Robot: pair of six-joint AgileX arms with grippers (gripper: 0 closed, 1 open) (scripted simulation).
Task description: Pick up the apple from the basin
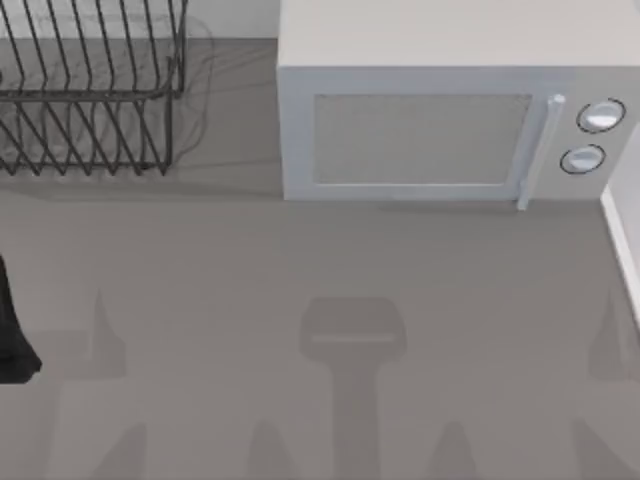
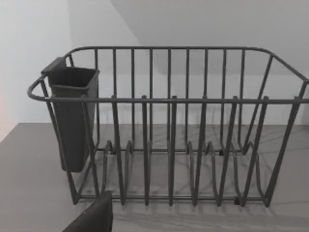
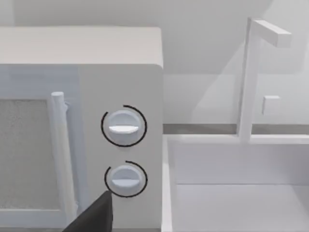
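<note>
The apple's place cannot be told: the white basin (image 3: 231, 193) ahead of the right hand (image 3: 94, 217) is cut off. Neither hand's state can be told; the left hand (image 2: 91, 217) faces the wire rack (image 2: 169, 125).

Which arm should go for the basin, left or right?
Right, probably. Its wrist view faces the white basin beside the microwave, at the table's right edge. The left wrist view faces the dish rack at far left. The apple isn't visible yet.
</note>
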